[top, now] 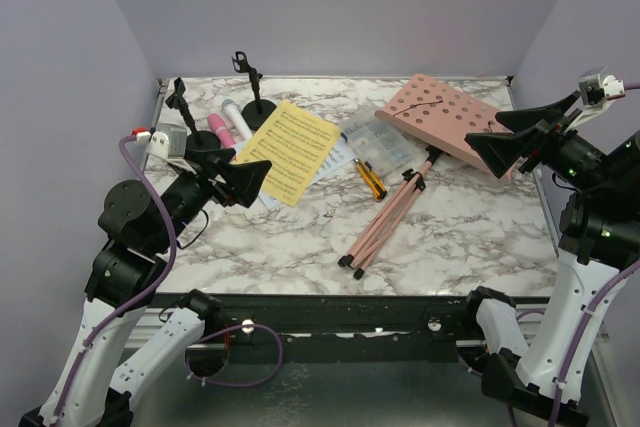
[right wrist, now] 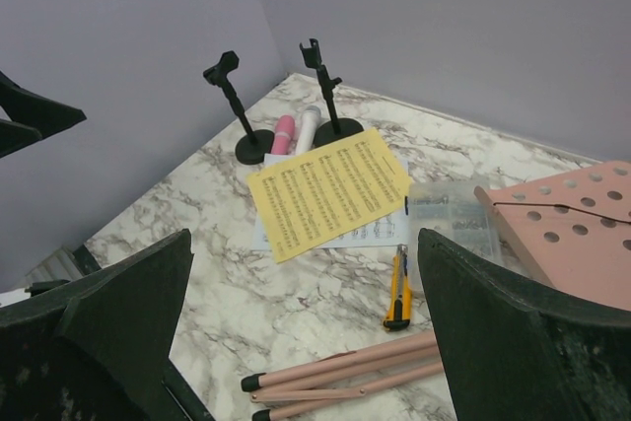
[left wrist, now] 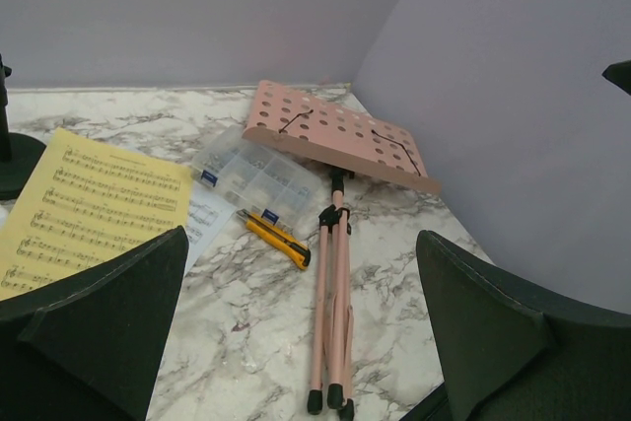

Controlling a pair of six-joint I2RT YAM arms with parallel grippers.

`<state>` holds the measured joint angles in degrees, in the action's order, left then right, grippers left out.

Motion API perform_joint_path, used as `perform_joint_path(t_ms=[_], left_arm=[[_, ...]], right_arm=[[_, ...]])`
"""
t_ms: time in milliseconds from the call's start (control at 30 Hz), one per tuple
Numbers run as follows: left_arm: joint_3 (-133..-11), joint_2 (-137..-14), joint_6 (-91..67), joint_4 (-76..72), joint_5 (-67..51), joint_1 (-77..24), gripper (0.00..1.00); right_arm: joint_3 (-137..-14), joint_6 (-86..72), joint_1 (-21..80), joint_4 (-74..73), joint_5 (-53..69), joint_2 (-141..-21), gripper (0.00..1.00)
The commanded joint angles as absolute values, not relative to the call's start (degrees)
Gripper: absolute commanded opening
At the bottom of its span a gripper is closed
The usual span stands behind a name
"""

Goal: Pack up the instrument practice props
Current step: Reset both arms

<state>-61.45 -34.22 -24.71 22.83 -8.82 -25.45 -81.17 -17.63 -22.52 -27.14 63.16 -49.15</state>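
White-and-grey marble-patterned table (top: 300,247), both arms bolted at its near edge. Left arm (top: 135,217) is folded at the elbow with the forearm raised. Left claw (left wrist: 303,239) hangs above the table's left side, aimed inward to the right, fingers spread wide, nothing between them. Right arm (top: 600,217) stands taller, elbow bent. Right claw (right wrist: 304,236) is held high above the right side, aimed inward to the left, also released and empty.

Pink perforated tripod music rack (top: 440,117) lies tipped over on the table. Its perforated desk is below and just beside the right claw. Its folded pink legs run toward the near edge and end between the two claws.

Yellow sheet-music page (top: 290,150) lies flat just ahead of the left claw, well across from the right claw. White sheet-music page (right wrist: 370,231) is mostly under the yellow one, with its edge showing on the right claw's side.

Clear plastic compartment box (top: 385,144) sits between the claws, right by the rack's desk; cannot tell if they touch.

Small black round-based mic holder (right wrist: 254,146) stands upright just beside the left claw, on the wall side. Second black mic holder (right wrist: 337,129) stands upright farther back, near the rear wall.

Pink microphone (right wrist: 284,135) and white microphone (right wrist: 309,125) lie side by side between the two holder bases, near the left claw and far from the right.

Small yellow-and-black utility knife (top: 371,179) lies flat between the page and the rack legs, roughly midway between the claws.
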Motion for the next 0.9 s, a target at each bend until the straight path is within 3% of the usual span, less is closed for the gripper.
perform_joint_path(t_ms=[0, 867], left_arm=[[-61.0, -33.7, -25.1, 22.9, -9.7, -25.0, 0.99], [-58.5, -33.3, -25.1, 21.1, -9.8, -25.0, 0.99]], right_arm=[[-80.8, -17.2, -22.8, -28.9, 61.8, -48.7, 0.99], [-79.6, -16.3, -22.8, -28.7, 59.5, -48.7, 1.0]])
